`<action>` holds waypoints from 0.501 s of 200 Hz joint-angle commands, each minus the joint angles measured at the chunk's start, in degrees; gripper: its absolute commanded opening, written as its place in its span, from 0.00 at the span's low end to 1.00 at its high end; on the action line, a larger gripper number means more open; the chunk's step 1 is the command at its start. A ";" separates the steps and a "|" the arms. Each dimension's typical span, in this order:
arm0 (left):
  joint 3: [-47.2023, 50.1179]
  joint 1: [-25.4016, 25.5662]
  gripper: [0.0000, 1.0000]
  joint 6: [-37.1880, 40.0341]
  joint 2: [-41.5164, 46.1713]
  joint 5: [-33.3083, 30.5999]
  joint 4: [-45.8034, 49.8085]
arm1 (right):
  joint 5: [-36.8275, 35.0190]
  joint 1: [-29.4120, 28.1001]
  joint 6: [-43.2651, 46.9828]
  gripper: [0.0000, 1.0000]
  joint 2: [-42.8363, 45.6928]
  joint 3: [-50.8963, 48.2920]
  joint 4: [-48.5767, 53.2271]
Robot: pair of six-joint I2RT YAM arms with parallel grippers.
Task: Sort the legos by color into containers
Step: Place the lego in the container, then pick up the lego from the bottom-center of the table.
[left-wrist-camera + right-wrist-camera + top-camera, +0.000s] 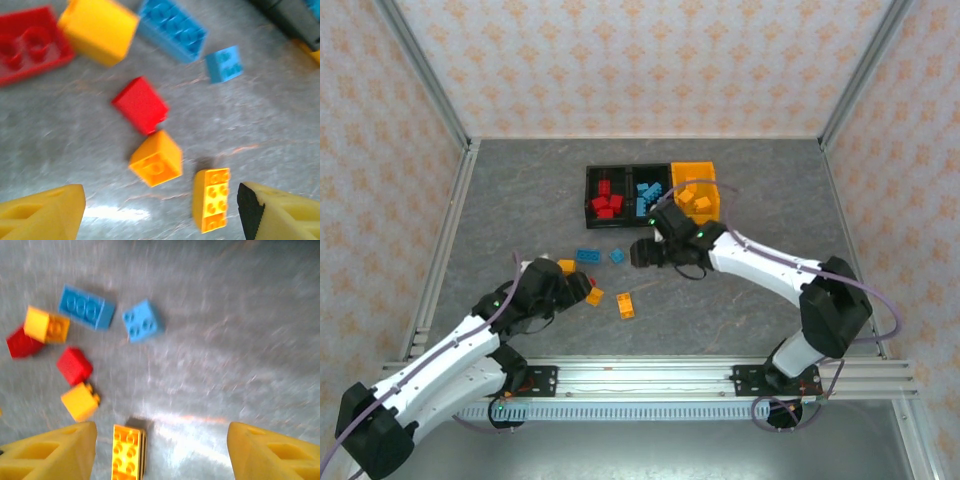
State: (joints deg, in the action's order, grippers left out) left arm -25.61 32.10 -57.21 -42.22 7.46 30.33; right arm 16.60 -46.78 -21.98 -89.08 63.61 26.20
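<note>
Grey counter (520,200): loose legos (625,305) scattered mid-surface, others sorted in containers (587,197). Left jaws wide open, empty. Right jaws same.

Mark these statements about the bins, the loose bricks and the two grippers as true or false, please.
1. The orange bin holds red bricks. False: it holds orange bricks.
2. The left gripper and the right gripper are both open. True.
3. A long blue brick and a small blue brick lie loose on the table. True.
4. The middle black bin has nothing in it. False: blue bricks lie in it.
</note>
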 commanded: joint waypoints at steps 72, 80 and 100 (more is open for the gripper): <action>6.40 -0.21 0.81 -8.05 9.02 -0.07 3.14 | -5.80 -13.39 -0.61 0.70 -11.17 2.17 0.72; 6.53 -0.24 0.81 -8.18 9.45 -0.32 2.93 | -5.99 -13.50 -0.70 0.70 -12.44 2.70 1.08; 7.18 -0.26 0.81 -8.68 10.05 -0.29 2.08 | -6.73 -13.68 -0.87 0.68 -15.21 3.92 1.92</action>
State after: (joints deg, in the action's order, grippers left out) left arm -19.31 32.10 -64.29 -33.30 7.49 33.21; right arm 13.04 -60.27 -22.44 -101.67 64.86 25.85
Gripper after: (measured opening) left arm 0.812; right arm 0.691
